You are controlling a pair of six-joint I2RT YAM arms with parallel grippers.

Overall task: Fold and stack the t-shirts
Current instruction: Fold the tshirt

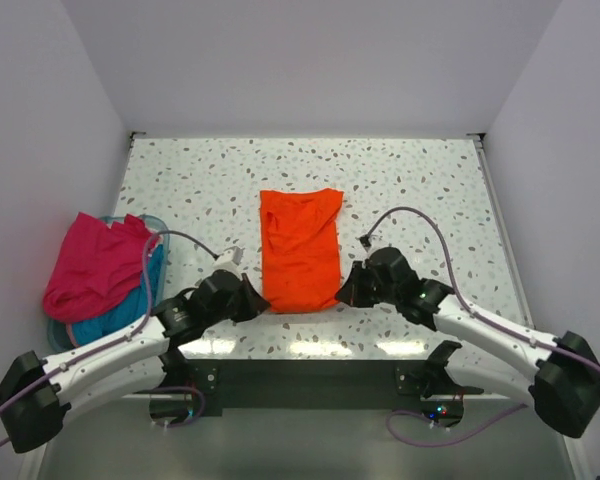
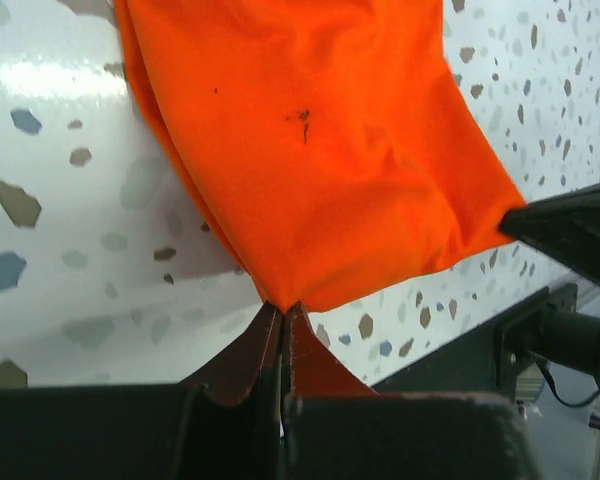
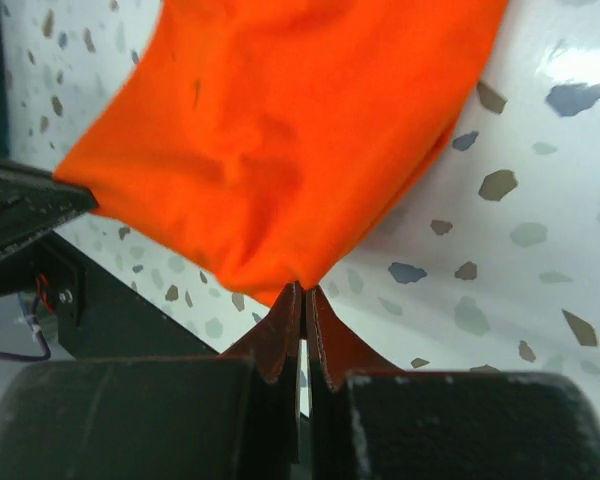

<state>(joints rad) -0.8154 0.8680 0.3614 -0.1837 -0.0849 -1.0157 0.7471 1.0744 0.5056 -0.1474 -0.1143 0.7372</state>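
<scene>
The orange t-shirt (image 1: 300, 248) lies as a narrow folded strip in the middle of the table, long side running away from me. My left gripper (image 1: 261, 301) is shut on its near left corner; the wrist view shows the cloth (image 2: 310, 150) pinched at the fingertips (image 2: 283, 308). My right gripper (image 1: 342, 296) is shut on its near right corner; that wrist view shows the cloth (image 3: 280, 140) pinched at the tips (image 3: 302, 288). A magenta-pink t-shirt (image 1: 92, 262) is heaped on teal-blue cloth (image 1: 130, 312) at the left.
The pale blue tub (image 1: 158, 226) holding the pink and teal cloth stands at the table's left edge. The speckled tabletop (image 1: 420, 190) is walled at the back and both sides. The black mounting bar (image 1: 310, 385) runs along the near edge.
</scene>
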